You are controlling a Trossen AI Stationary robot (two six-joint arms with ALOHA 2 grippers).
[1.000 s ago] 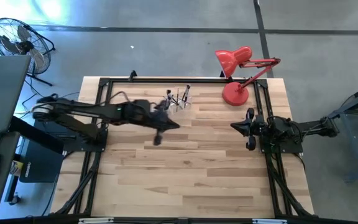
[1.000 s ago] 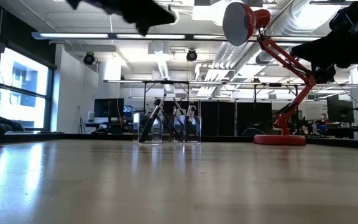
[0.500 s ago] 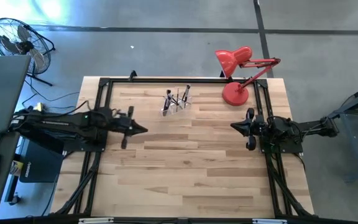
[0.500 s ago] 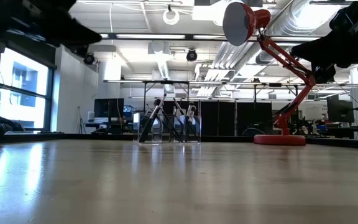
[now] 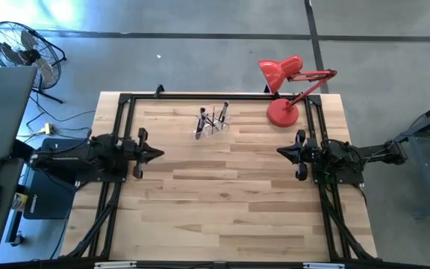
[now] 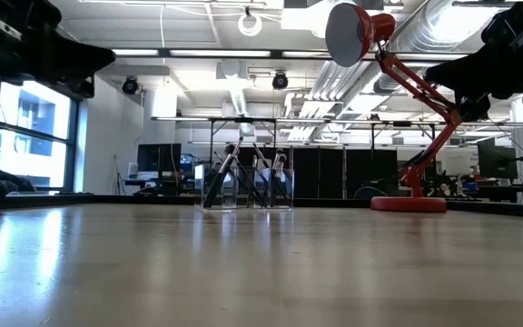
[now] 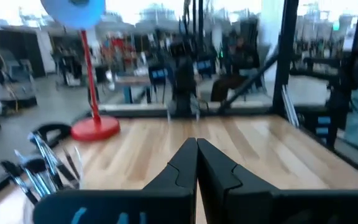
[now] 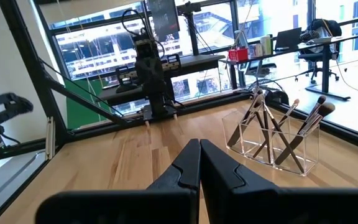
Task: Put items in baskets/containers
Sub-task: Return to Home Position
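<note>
Where the pale plank table [image 5: 222,198] nears its far edge, the clear holder [image 5: 213,125] stands upright on the wood with the makeup brushes [image 5: 214,114] inside it, dark handles leaning at crossed angles and their tips pointing up. The right wrist view shows this most plainly: the holder's transparent walls [image 8: 272,146] rest flat on the boards, and several brushes [image 8: 283,118] poke out above the rim. A red desk lamp [image 5: 284,88] sits near the right rear corner, its round base on the table well apart from the holder and its shade hanging out beyond the edge. The left gripper [image 5: 157,155] hangs over the left side of the table, fingers pressed together with nothing between them, as its own wrist view confirms [image 7: 196,144]. The right gripper [image 5: 282,152] sits over the right side, likewise closed and empty [image 8: 199,144], and both are well clear of the holder. A black metal frame [image 5: 123,101] borders the tabletop. From table height the wood runs bare and glossy [image 6: 261,272] to the holder [image 6: 246,193] and lamp [image 6: 398,86], with white ceiling ducts, strip lights and tall windows [image 6: 25,127] behind. A floor fan [image 5: 21,46] stands on grey concrete beyond the left rear corner.
</note>
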